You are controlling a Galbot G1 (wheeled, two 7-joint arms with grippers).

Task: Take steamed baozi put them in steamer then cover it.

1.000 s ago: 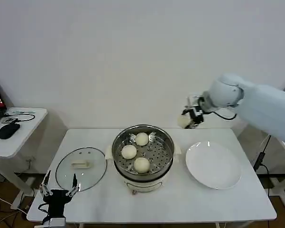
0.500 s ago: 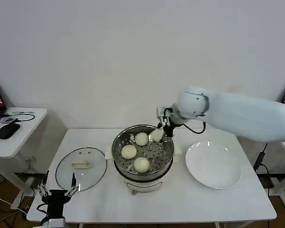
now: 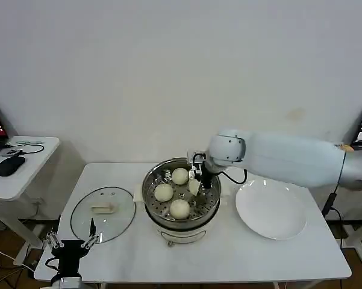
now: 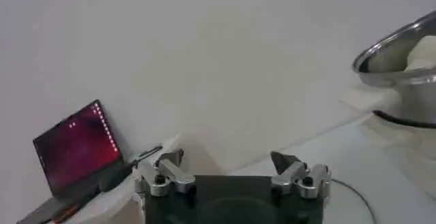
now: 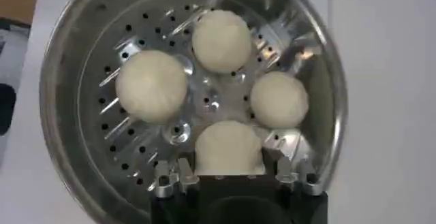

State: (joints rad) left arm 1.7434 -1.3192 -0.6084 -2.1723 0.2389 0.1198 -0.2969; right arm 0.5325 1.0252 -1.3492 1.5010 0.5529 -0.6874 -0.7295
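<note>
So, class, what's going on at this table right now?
The right gripper is down inside the steamer, shut on the fourth steamed baozi beside three already on the tray. The cover lies on the table left of the steamer. The left gripper waits open near the table's front edge.

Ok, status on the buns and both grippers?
Right gripper shut on fourth baozi inside steamer. Left gripper open, parked near cover. Nothing in the way.
</note>
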